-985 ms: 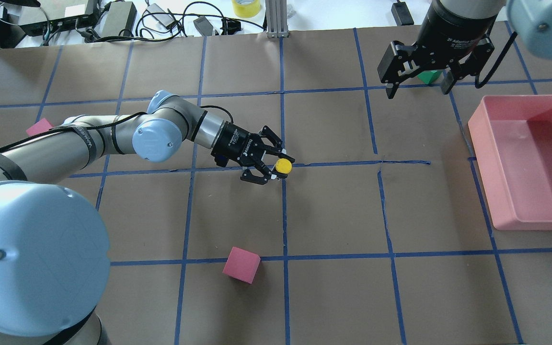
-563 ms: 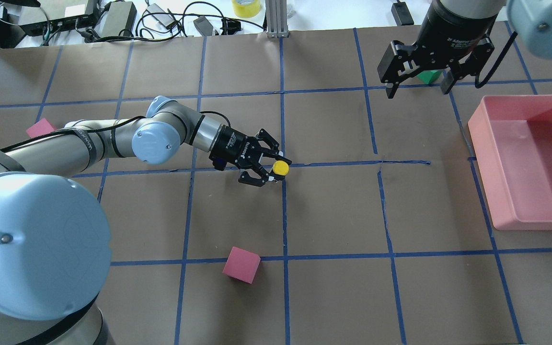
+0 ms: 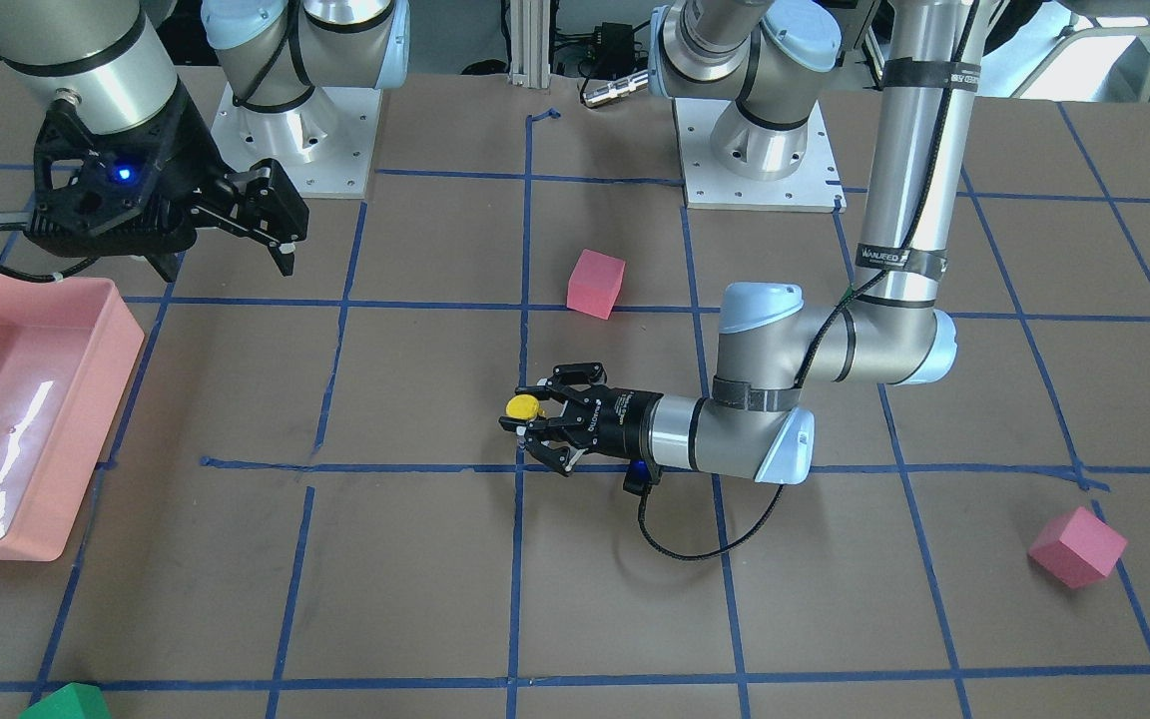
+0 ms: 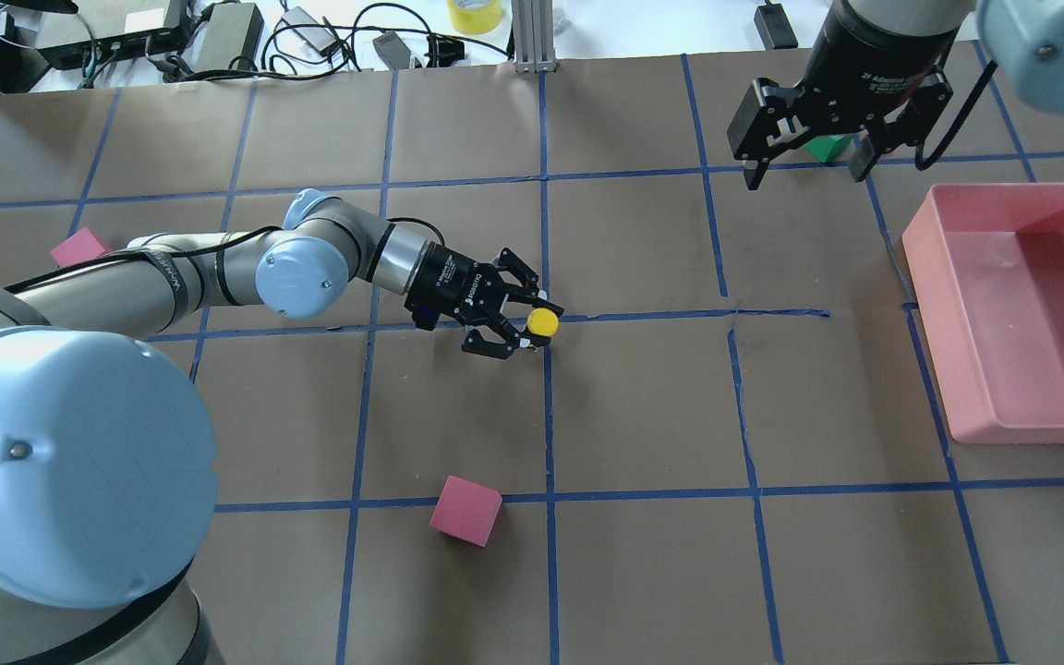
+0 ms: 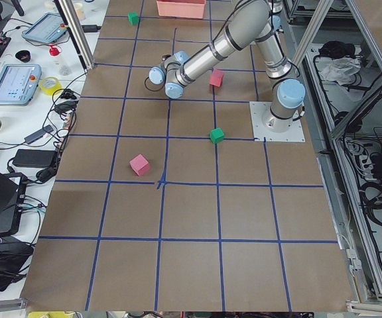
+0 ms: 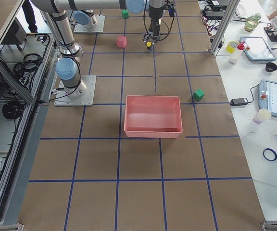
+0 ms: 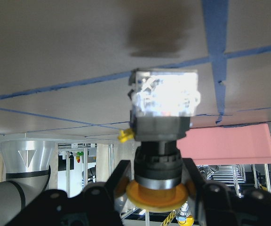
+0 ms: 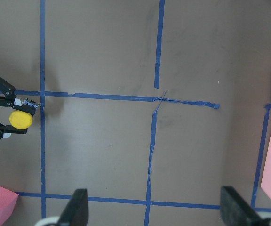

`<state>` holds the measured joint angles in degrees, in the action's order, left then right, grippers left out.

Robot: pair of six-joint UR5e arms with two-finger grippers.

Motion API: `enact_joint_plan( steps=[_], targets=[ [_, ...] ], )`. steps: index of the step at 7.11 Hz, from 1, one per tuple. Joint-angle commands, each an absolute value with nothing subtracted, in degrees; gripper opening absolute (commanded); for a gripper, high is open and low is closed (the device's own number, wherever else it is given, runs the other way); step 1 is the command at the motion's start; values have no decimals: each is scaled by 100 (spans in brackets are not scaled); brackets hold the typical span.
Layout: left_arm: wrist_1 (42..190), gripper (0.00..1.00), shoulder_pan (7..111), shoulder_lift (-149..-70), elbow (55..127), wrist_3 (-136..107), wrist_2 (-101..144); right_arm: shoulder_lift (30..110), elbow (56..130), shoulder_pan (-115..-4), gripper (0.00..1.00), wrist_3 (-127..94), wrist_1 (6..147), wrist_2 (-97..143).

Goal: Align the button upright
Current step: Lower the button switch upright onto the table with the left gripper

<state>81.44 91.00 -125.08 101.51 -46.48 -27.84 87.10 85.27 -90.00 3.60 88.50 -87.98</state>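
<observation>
Button (image 4: 544,320): we log it held in the left pincer (image 4: 537,323), whose two fingers are closed narrow on the black body just under the cap. Overhead we see only the round yellow cap, facing up. The left wrist view adds the rest: a black collar, then the silvery contact block pointing away from the pincer toward the desk (image 4: 643,416). A shadow lies on the desk apart from the block, and we cannot tell whether the base touches.

Right pincer (image 4: 807,174): fingers spread wide, holding nothing, well apart from the left pincer, off to its right and nearer the robot. Its wrist view looks straight down on the yellow cap between the left fingertips.

Pink tray (image 4: 1031,314): near the right pincer, on its right; well apart from the left pincer.

Green cube (image 4: 829,148): overhead, mostly hidden behind the right pincer; the front view shows it uncovered.

Pink cube (image 4: 465,510): well apart from the left pincer, nearer the robot.

Second pink cube (image 4: 78,247): far to the left pincer's left, beside the left arm.

Second green cube (image 5: 217,136): seen by us in the exterior left and right views, just beside the left arm's base plate.
</observation>
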Motion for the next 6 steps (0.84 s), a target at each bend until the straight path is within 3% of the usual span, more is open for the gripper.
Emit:
enact_joint_plan(
  steps=[1,2,6],
  targets=[
    [8147,65,9035,-12516,10151,-4685,-2769,8710,8534,-9000,100,360,8851,-8798],
    [8147,67,9026,-12516,10151,-4685,-2769,8710,8534,-9000,100,360,8851,-8798],
    [8087,92,8843,-12315,10055,-5050,-2874,8710,8543,-9000,100,360,8851,-8798]
  ],
)
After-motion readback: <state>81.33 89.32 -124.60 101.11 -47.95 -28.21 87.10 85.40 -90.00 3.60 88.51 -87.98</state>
